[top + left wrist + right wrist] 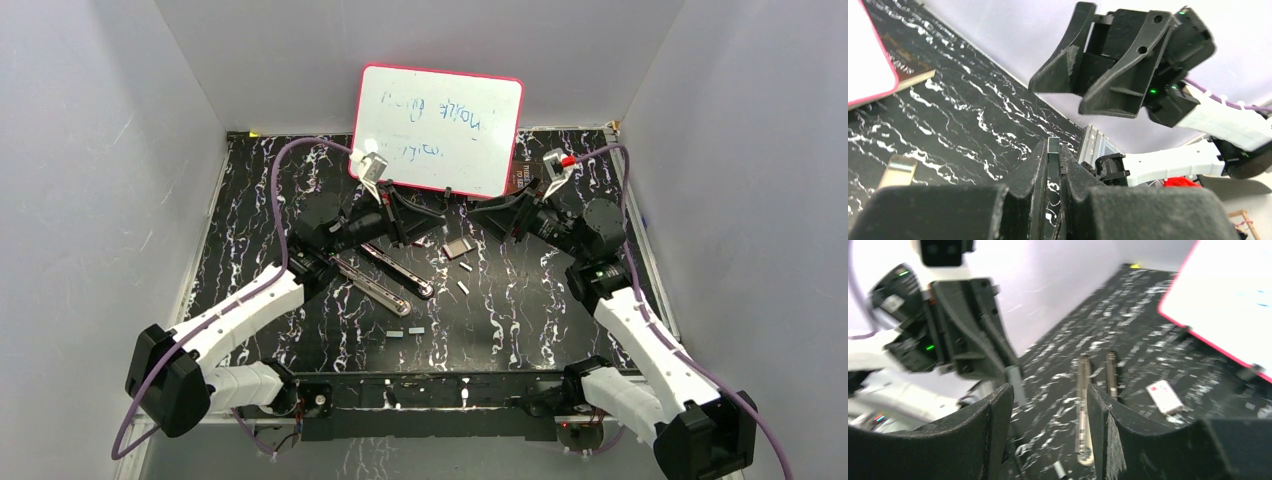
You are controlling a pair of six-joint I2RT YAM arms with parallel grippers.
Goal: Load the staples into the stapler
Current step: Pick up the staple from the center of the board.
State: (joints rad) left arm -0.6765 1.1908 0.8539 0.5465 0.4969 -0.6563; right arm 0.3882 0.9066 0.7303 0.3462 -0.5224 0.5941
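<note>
My left gripper [1053, 156] is shut on a thin silvery strip of staples [1053, 145] that stands up between its fingertips. In the top view it [432, 228] hangs above the table middle, tip to tip with my right gripper [482, 214]. The right gripper [1048, 402] is open with nothing between its fingers, just apart from the strip [1015, 382]. The black stapler [385, 275] lies opened flat below the left arm, its shiny rail [1083, 405] showing. Loose staple strips [467, 267] lie on the table near it.
A small white box with a red label [1164, 396] lies right of the stapler. A red-framed whiteboard [437, 128] leans on the back wall, a book [913, 75] under its edge. More staple strips [404, 331] lie toward the near edge. Grey walls enclose the black marbled table [540, 300].
</note>
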